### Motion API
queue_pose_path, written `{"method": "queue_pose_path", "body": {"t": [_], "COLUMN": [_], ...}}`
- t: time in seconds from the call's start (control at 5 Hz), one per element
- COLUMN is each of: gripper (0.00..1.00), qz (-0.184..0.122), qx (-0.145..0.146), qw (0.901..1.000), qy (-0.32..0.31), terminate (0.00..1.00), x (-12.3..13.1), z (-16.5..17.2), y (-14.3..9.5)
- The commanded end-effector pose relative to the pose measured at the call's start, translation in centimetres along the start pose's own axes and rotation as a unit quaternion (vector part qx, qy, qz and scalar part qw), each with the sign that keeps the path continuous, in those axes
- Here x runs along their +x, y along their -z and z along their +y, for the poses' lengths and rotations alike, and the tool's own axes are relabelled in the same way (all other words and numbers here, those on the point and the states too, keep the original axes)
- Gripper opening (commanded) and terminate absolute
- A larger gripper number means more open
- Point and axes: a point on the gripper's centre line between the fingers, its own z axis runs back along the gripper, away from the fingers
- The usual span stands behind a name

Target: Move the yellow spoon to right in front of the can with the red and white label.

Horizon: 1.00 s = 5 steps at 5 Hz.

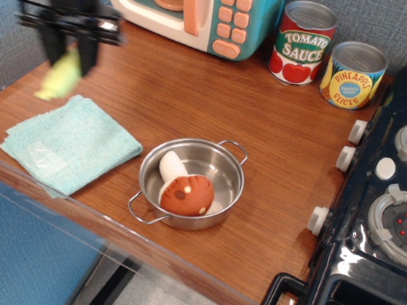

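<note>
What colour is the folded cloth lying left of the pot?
Light teal, in a plain knitted texture; the cloth shows clearly in the observation.image view, the only one.

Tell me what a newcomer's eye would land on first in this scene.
The blurred end effector at upper left, lifted above the wooden counter with the yellow spoon hanging from its grip. Next, the steel pot near the front edge, holding a brown toy mushroom. Then the can with the red and white label at the back, right of the toy microwave.

Spoon [60,77] in gripper [70,47] above cloth [71,143]; pot [192,181] right; tomato can [303,42] behind
</note>
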Motion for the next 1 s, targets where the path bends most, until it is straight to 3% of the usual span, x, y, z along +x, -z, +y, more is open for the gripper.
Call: {"method": "queue_pose_path", "body": {"t": [0.0, 0.2, 0.6, 0.8], "gripper": [0.0, 0.0, 0.0, 1.0], "qz": [0.011, 0.02, 0.039, 0.026], "qx": [-0.022, -0.022, 0.025, 0.031], "qw": [0.9986, 0.9947, 0.9808, 0.9787], "qy": [0.047, 0.098, 0.189, 0.201], "terminate": [0.0, 0.0, 0.0, 0.0], "x": [4.2, 6.6, 8.1, 7.4], "z": [-10.2, -13.6, -15.6, -15.6], "y": [2.0, 4.3, 5.2, 4.6]}}
